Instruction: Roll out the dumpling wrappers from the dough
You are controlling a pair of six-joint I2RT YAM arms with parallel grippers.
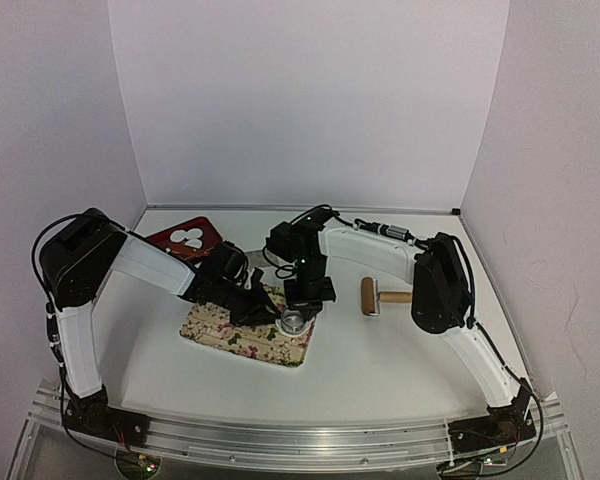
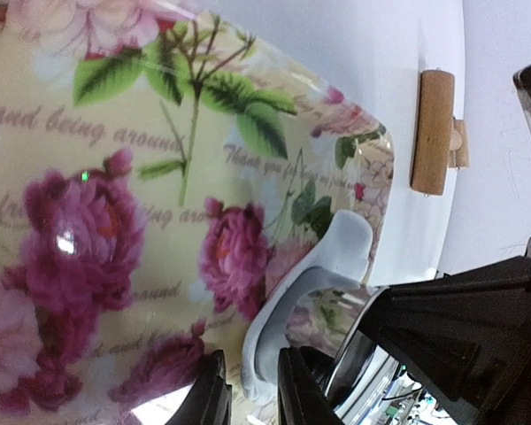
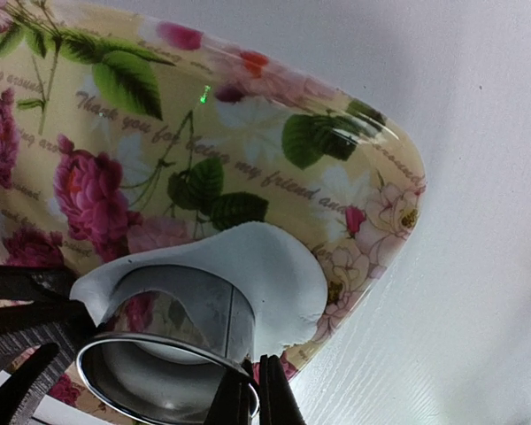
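Toward the middle of the desk, on the tray's right end, the dough point(image 3: 265, 266) is a thin sheet collared around the ring point(image 3: 208, 319). Its outer flap drapes toward the tray's corner and its inner edge rides up the metal wall. I judge the step in hand to be stripping this scrap off the cutter so a cut disc is left behind. I can't make out whether a disc lies inside the ring.

Your right gripper point(image 3: 255, 398) is pinched on the ring's rim, its fingers almost meeting across the thin metal. Your left gripper point(image 2: 254, 367) straddles the sheet's narrow tail with a slim gap. The tail touches one finger, but I cannot tell whether it is truly clamped.

Before you pull, close the left until the dough visibly dents. Hold the ring down flat with the right and peel low and outward, away from the ring, slowly. A sheet this thin will probably stretch or tear if yanked upward, and it may drag the ring along.

The tray point(image 1: 215, 335) looks unfixed on the desk, so watch it for sliding. The pin point(image 1: 372, 296) lies just right of the tray, toward the right edge, apart from both arms. The wrappers point(image 1: 190, 236) lie on a red plate point(image 1: 165, 243) near the far-left corner, well apart from the work.
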